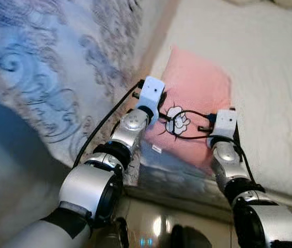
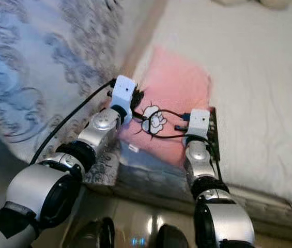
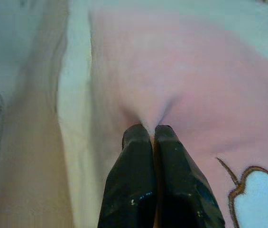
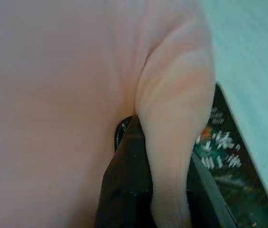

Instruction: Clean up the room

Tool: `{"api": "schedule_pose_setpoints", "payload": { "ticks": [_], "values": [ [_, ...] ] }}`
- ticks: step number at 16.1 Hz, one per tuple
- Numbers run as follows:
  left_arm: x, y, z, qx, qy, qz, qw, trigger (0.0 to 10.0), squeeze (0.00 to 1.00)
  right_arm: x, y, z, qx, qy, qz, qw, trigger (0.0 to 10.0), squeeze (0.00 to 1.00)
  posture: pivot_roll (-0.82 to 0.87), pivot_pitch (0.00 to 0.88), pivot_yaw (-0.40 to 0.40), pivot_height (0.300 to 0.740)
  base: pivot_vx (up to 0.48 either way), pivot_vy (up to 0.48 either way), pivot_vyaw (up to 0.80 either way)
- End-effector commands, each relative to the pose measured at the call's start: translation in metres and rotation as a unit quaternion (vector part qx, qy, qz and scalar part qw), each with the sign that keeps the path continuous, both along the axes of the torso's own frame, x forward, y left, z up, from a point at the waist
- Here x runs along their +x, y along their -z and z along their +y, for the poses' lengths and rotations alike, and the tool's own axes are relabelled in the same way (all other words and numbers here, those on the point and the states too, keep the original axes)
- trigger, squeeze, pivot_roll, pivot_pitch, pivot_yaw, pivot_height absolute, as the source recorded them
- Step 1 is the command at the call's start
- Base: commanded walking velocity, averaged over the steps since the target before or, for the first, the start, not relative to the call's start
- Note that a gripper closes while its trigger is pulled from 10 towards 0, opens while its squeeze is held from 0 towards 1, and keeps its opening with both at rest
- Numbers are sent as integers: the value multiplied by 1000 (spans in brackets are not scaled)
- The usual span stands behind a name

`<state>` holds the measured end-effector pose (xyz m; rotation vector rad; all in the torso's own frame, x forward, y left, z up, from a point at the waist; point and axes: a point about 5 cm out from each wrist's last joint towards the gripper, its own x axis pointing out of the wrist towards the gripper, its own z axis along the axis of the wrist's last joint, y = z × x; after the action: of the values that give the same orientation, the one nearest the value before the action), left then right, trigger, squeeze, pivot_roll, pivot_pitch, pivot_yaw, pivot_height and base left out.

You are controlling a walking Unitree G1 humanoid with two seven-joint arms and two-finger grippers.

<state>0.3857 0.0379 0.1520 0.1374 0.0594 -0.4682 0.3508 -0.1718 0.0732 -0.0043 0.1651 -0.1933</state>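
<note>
A pink pillow with a white flower print lies on the white bed, its near edge hanging over the mattress side. My left gripper is shut on a pinch of the pink pillow near its left edge. My right gripper is shut on a fold of the pink pillow at its right edge, the fold held between the two black fingers. Both wrists, the left and the right, reach forward over the pillow's near part.
A blue-patterned quilt hangs at the left beside the bed. A dark printed object lies under the pillow's right edge by my right gripper. The shiny floor runs along the bed's near side.
</note>
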Motion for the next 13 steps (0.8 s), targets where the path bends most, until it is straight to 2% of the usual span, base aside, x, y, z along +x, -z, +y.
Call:
{"api": "schedule_pose_setpoints", "payload": {
  "ticks": [1,3,6,9,11,13],
  "values": [
    [2,3,11,15,-20,8,1000,10000,0,-10,21,8,24,-4,58,998,10000,0,-40,295,22,740,0,0,0],
    [5,-3,11,18,-20,-2,1000,10000,0,-10,26,22,33,-32,73,996,10000,0,-29,303,20,740,0,0,0],
    [10,-17,15,5,-36,-24,999,10000,0,0,9,32,12,-65,40,997,10000,0,-24,297,13,740,0,0,0],
    [20,-43,30,-39,-79,-58,994,10000,0,17,-22,39,-20,-88,-24,996,10000,0,-16,288,4,740,0,0,0],
    [22,-48,39,-47,-95,-72,992,10000,0,25,-41,44,-34,-104,-58,992,10000,0,-5,281,-8,740,0,0,0],
    [23,-44,51,-42,-123,-71,989,10000,0,27,-42,44,-35,-110,-52,992,10000,0,9,276,-17,740,0,0,0]
  ]
}}
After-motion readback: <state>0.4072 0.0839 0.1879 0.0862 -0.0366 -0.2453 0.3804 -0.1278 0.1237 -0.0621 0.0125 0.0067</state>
